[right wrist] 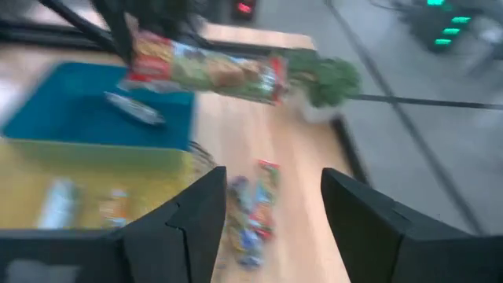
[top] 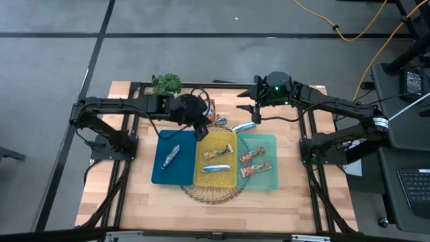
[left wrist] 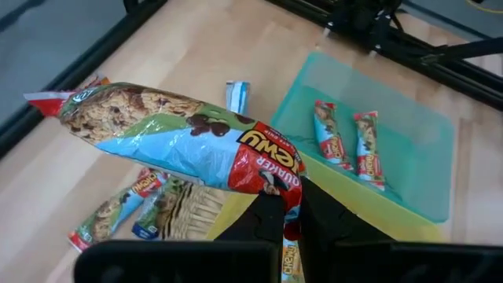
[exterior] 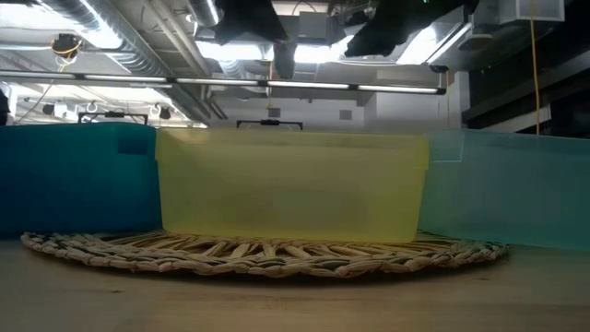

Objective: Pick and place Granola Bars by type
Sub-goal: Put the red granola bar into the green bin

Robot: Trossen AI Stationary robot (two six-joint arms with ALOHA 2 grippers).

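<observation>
My left gripper (top: 200,130) hangs over the far edge of the yellow tray (top: 201,176), shut on a red, blue and brown Chewy bar (left wrist: 181,137). My right gripper (top: 256,111) is open above the table beyond the teal tray (top: 274,161), its fingers (right wrist: 196,220) empty. A silvery-dark bar (top: 170,156) lies in the blue tray (top: 158,173). One blue-white bar and one orange-brown bar lie in the yellow tray, and two red-orange bars (top: 253,163) in the teal tray. Several loose bars (top: 216,121) lie on the table beyond the trays. One blue-white bar (top: 243,126) lies apart from them. My left gripper pinches the Chewy bar by its red end between the two fingers (left wrist: 259,224). The bar is lifted clear and sticks out level beyond the fingertips, its far end (left wrist: 47,101) free in the air over the loose bars.
The three trays stand side by side on a woven mat (exterior: 267,251) in the table's middle. A green leafy plant (top: 166,83) sits at the far edge behind the left arm. Bare wood (top: 215,212) lies near the front edge.
</observation>
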